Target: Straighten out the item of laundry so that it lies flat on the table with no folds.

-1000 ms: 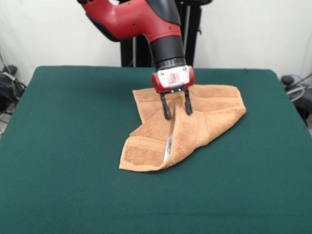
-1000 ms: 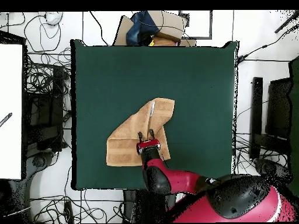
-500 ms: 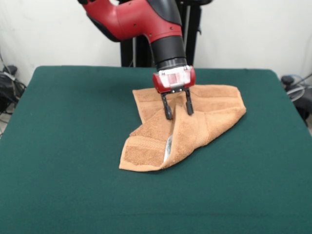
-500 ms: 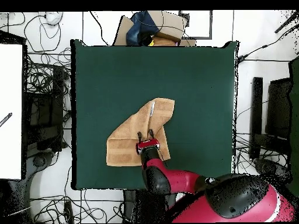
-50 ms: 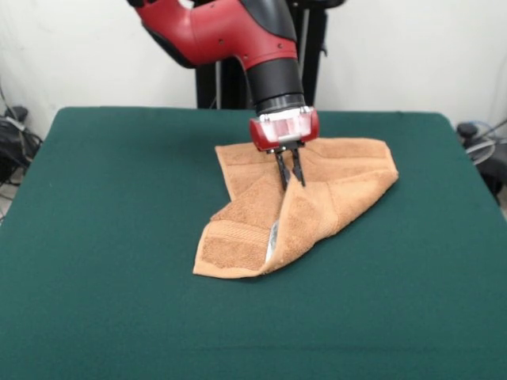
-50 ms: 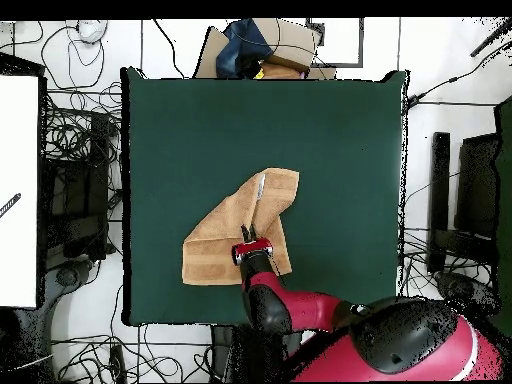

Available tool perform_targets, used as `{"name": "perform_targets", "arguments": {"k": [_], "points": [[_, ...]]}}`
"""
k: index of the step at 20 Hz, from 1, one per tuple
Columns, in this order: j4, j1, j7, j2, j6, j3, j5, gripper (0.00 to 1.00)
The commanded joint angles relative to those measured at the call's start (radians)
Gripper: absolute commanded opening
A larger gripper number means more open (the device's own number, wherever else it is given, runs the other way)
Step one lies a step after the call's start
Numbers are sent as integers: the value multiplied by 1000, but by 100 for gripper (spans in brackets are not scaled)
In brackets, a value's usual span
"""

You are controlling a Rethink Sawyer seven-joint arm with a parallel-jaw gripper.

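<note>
In the front view, the towel lay a little right of the frame's centre on the green table, folded over itself. A flat layer spread toward the upper right, while a doubled flap ran down toward the lower left and ended in a woven border band. A white label peeked out along the flap's raised edge. The red and black arm came down from the upper middle of the frame. Its gripper stood tilted over the towel, the two dark fingers drawn close together and pinching the ridge of the fold where the flap rose from the flat layer.

In the overhead view, the towel sat just below the centre of the table, a slanted shape with one corner pointing to the upper right and a wider banded end at the lower left. The gripper met the cloth near its middle, with the arm reaching up from the bottom of the frame. Cables and equipment lay on the floor around the table.
</note>
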Motion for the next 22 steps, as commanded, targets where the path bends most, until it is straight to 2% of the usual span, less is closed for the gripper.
{"name": "perform_targets", "arguments": {"k": [1, 9, 11, 13, 18, 22], "points": [[-105, 29, 217, 31, -3, -31, 21, 0], [-102, 50, 199, 27, -34, -56, 33, 0], [-86, 77, 190, 7, -52, -86, 80, 0], [-58, 121, 176, -36, -19, -130, 145, 0], [64, 194, 198, -212, 76, -188, 265, 0], [102, 291, 206, -267, 53, -266, 422, 0]]}}
